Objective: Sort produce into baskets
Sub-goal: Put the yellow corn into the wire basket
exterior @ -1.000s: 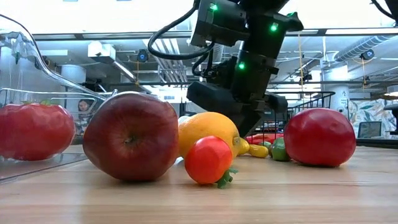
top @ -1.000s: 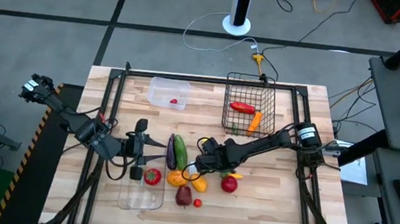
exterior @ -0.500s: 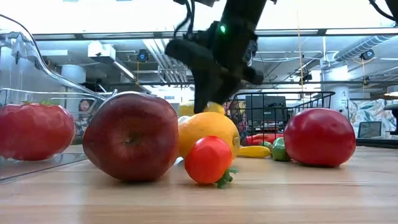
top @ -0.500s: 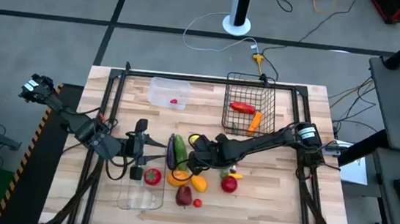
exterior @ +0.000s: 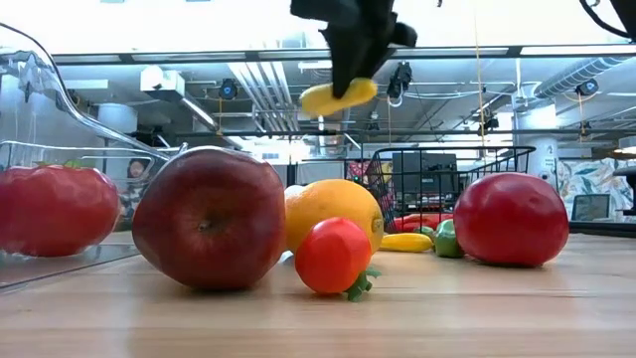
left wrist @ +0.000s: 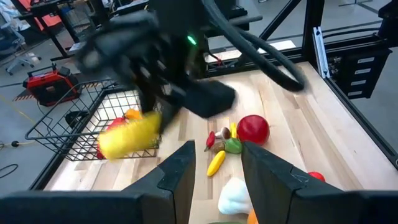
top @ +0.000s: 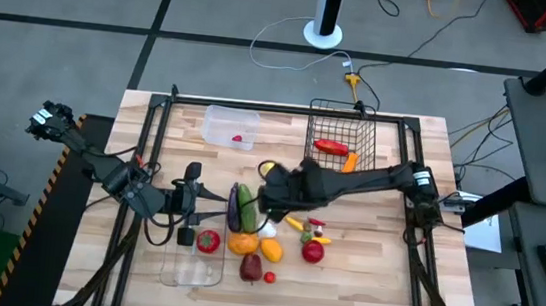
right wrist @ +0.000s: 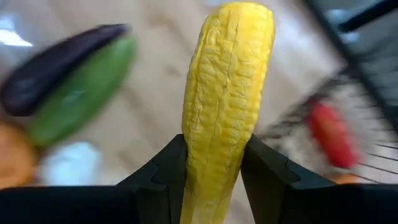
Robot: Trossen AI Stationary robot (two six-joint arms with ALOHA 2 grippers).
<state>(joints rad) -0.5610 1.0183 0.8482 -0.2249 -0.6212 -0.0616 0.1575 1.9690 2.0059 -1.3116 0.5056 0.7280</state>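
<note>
Corn cob (right wrist: 227,99): clamped between right gripper (right wrist: 211,163) fingers, raised above table (top: 372,273).
Left gripper (left wrist: 214,165): narrowly parted, nothing held, positioned beside tray (top: 181,270).

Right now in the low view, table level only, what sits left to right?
Tomato in the clear tray → dark red apple → cherry tomato → small yellow pepper → small green piece → big red tomato.
</note>
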